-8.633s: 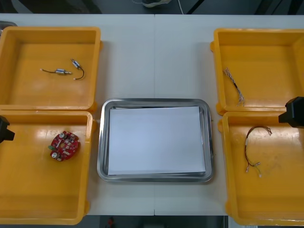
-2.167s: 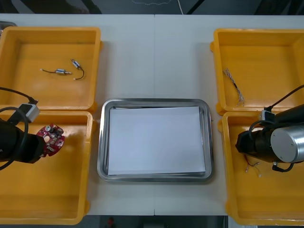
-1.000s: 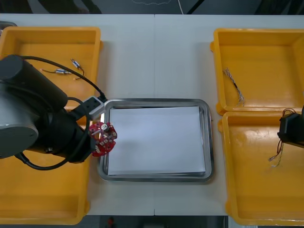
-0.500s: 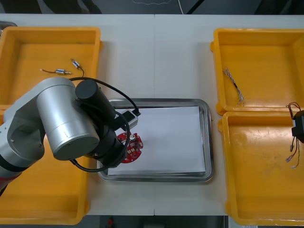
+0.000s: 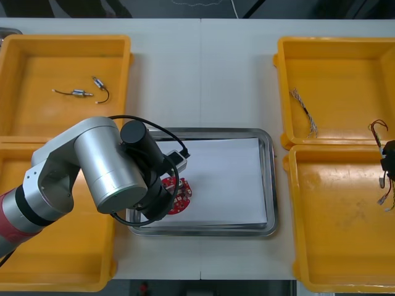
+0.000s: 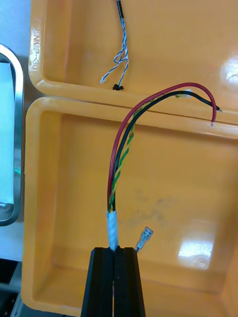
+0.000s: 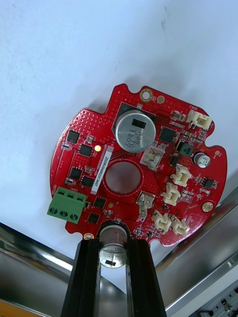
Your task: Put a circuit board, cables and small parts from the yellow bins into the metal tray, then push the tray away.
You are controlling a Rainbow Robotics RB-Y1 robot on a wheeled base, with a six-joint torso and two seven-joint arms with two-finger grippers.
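Lying over the white inside of the metal tray (image 5: 270, 185), close to its left rim, the round red circuit board (image 7: 136, 173) is gripped at its edge by the left gripper (image 7: 114, 247). Its black fingers (image 7: 89, 277) are closed to a narrow gap on a silver cylinder (image 7: 113, 255) standing on the board; whether the board rests on the white surface or hangs just above it, I cannot tell. In the front view the silver left arm (image 5: 105, 166) reaches across the tray's left rim and covers part of the board. At the table's right edge the right gripper (image 6: 115, 255) is pinched tight on the white-taped middle of the red and yellow cable (image 6: 121, 163), which arches up above the wall between the two right yellow bins (image 5: 290, 216). The blue and white cable (image 5: 303, 111) lies in the far right bin, and the small metal parts (image 5: 79, 93) lie in the far left bin (image 5: 123, 74)
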